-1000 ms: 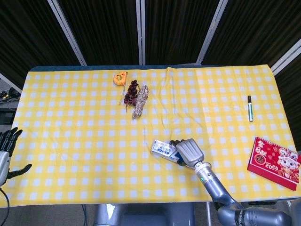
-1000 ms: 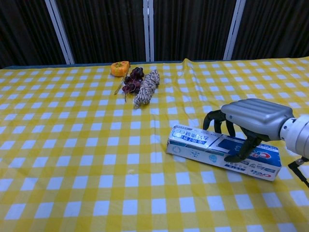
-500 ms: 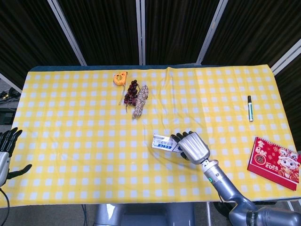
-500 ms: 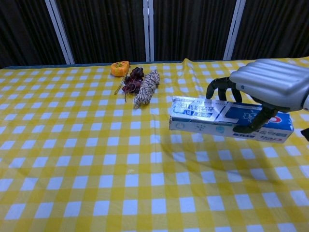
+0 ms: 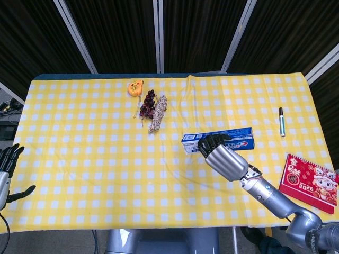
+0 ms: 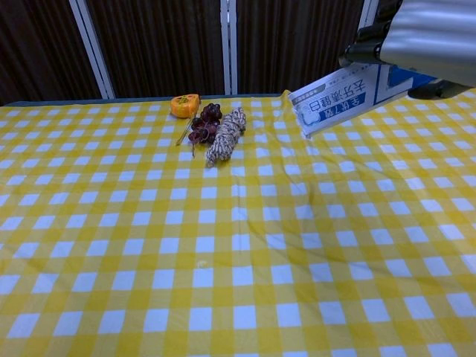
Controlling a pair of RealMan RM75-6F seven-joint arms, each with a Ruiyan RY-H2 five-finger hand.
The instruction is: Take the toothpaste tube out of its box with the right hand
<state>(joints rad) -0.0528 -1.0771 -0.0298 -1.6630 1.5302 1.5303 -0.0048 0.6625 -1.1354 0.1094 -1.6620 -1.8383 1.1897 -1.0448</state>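
Note:
My right hand [image 5: 225, 159] grips the blue and white toothpaste box [image 5: 218, 138] from above and holds it in the air over the yellow checked tablecloth. In the chest view the toothpaste box [image 6: 338, 97] sits high at the upper right, tilted with its left end lower, under the right hand [image 6: 428, 33]. The box looks closed and no tube shows. My left hand [image 5: 6, 172] hangs open off the table's left edge, holding nothing.
An orange tape measure [image 5: 135, 88], dark red berries [image 5: 148, 103] and a coil of rope [image 5: 158, 113] lie at the back centre. A black pen [image 5: 281, 121] lies at the right, with a red 2025 calendar [image 5: 310, 182] near the right front corner.
The right hand has lifted the toothpaste box off the cloth, raising it well above the table and turning it. The left hand has stayed still.

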